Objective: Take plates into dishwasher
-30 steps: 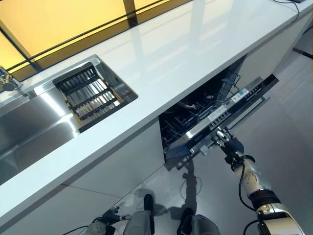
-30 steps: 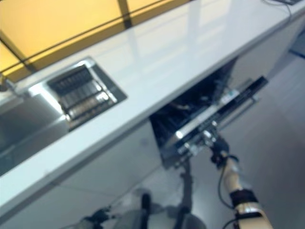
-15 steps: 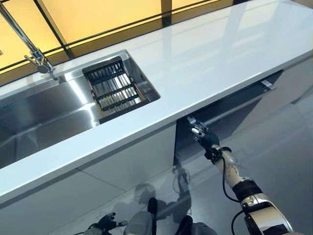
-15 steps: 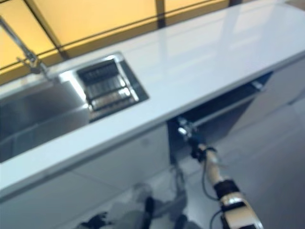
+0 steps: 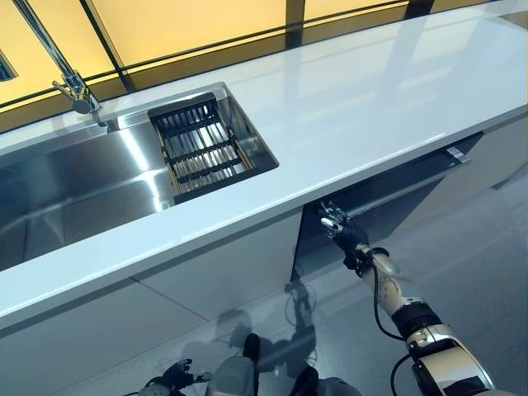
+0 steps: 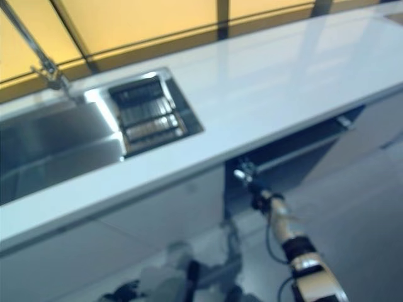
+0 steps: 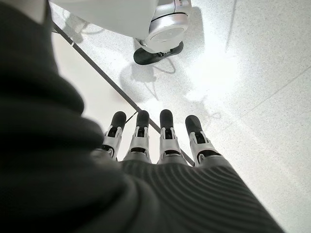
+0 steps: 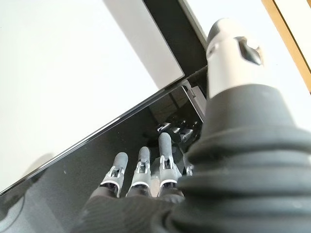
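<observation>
No plate shows in any view. The dishwasher door (image 5: pixel 396 200), dark and glossy, stands almost closed under the white countertop (image 5: pixel 371 91), with a narrow gap left at its top edge. My right hand (image 5: pixel 338 231) rests against the door's left end with fingers (image 8: pixel 141 167) straight on the black panel (image 8: pixel 68 179). The left hand (image 5: pixel 169 378) hangs low by the floor, its fingers (image 7: pixel 165 138) straight and holding nothing.
A steel sink (image 5: pixel 74 194) with a dark slatted rack (image 5: pixel 198 148) and a tall faucet (image 5: pixel 62 70) is set in the counter at the left. White cabinet fronts (image 5: pixel 214 272) flank the dishwasher. Pale floor (image 5: pixel 487 264) lies to the right.
The dishwasher door has swung from partly open, with its racks showing, up to nearly closed, my right hand following it. The head camera has also shifted.
</observation>
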Controlling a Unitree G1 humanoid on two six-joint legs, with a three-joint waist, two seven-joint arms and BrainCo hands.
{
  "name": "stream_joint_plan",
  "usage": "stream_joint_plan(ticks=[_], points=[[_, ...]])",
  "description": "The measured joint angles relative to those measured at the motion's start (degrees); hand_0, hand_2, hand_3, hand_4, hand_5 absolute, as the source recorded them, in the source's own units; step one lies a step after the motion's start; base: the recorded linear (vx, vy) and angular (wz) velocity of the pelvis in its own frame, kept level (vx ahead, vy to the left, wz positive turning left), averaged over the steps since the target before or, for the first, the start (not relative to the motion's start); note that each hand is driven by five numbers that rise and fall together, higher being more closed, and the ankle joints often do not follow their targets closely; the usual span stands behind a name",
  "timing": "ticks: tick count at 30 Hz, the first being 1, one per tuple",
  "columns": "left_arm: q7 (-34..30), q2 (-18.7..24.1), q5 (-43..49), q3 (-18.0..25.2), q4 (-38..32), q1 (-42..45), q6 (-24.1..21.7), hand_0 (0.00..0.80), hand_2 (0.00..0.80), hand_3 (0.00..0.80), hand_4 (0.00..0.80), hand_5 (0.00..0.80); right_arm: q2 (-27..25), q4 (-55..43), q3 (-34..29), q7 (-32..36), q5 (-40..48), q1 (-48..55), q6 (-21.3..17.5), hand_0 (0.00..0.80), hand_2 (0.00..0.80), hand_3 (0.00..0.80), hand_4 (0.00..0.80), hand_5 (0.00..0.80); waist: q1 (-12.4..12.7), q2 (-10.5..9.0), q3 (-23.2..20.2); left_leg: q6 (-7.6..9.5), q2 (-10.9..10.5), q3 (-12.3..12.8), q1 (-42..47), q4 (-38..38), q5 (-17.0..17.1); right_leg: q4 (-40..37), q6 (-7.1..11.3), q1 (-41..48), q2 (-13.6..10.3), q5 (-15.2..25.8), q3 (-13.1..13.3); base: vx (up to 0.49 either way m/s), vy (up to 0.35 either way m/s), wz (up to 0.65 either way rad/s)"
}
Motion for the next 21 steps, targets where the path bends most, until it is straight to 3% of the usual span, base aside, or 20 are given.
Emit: stream_joint_plan(ticks=[7, 8, 11, 12, 14, 18, 20, 21], points=[[-0.21, 0.17, 0.32, 0.14, -0.15, -0.40, 0.06, 0.000, 0.000, 0.000, 0.000, 0.000, -0.01, -0.31, 0.71, -0.35, -2.12, 1.04, -0.03, 0.000, 0.000, 0.000, 0.000, 0.000, -0.12, -0.90, -0.91, 0.32, -0.25, -0.38, 0.62, -0.30, -0.22, 0.53, 0.31, 0.65, 0.10, -0.28, 0.20, -0.037, 0.025, 0.04], [-0.32, 0.23, 0.91, 0.09, -0.23, -0.64, 0.13, 0.000, 0.000, 0.000, 0.000, 0.000, -0.20, -0.86, 0.86, -0.73, -2.68, 1.55, -0.06, 0.000, 0.000, 0.000, 0.000, 0.000, -0.51, -1.11, -1.06, 0.38, -0.58, -1.23, 0.35, -0.15, -0.16, 1.20, 0.33, 0.61, 0.38, -0.48, 1.59, -0.200, -0.072, 0.57], [-1.15, 0.84, 1.50, -0.29, -2.70, -3.34, 0.53, 0.000, 0.000, 0.000, 0.000, 0.000, -2.90, -1.79, 0.84, -2.05, -4.28, 3.57, -0.70, 0.000, 0.000, 0.000, 0.000, 0.000, -5.20, -1.33, -1.59, 0.94, -2.38, -9.65, -1.03, 0.18, 1.83, 5.49, -0.72, -1.16, 2.55, -2.62, 16.01, -0.201, -0.162, 1.34], [-1.65, 1.57, 1.03, -0.27, -3.53, -3.83, 0.98, 0.000, 0.000, 0.000, 0.000, 0.000, -3.20, -1.74, 0.63, -2.74, -4.95, 3.91, -0.70, 0.000, 0.000, 0.000, 0.000, 0.000, -5.23, -1.93, -1.89, 0.82, -2.77, -9.85, -1.29, 0.49, 1.94, 5.19, 0.30, -1.18, 2.69, -3.63, 17.45, -0.241, -0.177, 0.72], [-2.39, 2.39, 0.94, 0.00, -3.84, -3.92, 1.76, 0.000, 0.000, 0.000, 0.000, 0.000, -3.13, -1.60, 0.56, -2.82, -6.43, 3.92, -0.72, 0.000, 0.000, 0.000, 0.000, 0.000, -4.43, -1.68, -2.14, 0.08, -2.30, -9.89, -1.15, 0.91, 2.17, 5.71, 0.90, -0.97, 3.13, -3.43, 17.24, -0.221, -0.137, 0.15], [-3.28, 2.62, -0.33, 0.06, -3.90, -1.92, 1.14, 0.000, 0.000, 0.000, 0.000, 0.000, -3.91, -0.18, 0.45, -2.98, -10.46, 3.89, -0.71, 0.000, 0.000, 0.000, 0.000, 0.000, -4.59, -0.81, -2.60, 0.02, -0.32, -8.73, -0.93, 0.00, 2.10, 6.53, -1.22, -0.37, 4.48, -3.64, 15.05, -0.265, -0.080, 0.26], [-3.50, 2.47, -0.84, 0.13, -4.37, -1.22, 0.13, 0.000, 0.000, 0.000, 0.000, 0.000, -5.39, 0.32, 0.22, -3.47, -13.40, 4.28, -0.72, 0.000, 0.000, 0.000, 0.000, 0.000, -4.84, -1.21, -2.59, -0.23, 0.47, -7.16, -1.10, -0.66, -0.20, 4.61, -2.45, 0.06, 3.74, -2.67, 12.90, -0.219, 0.006, 0.47], [-3.62, 2.29, -1.22, 0.43, -4.41, -1.29, 0.01, 0.000, 0.000, 0.000, 0.000, 0.000, -6.16, 0.26, -0.36, -3.69, -15.87, 5.16, -0.72, 0.000, 0.000, 0.000, 0.000, 0.000, -5.21, -2.00, -2.66, -0.29, 0.29, -3.52, -1.41, 0.31, -0.37, 2.48, -2.75, 0.90, 2.88, -1.44, 11.15, -0.211, 0.031, 0.79]])
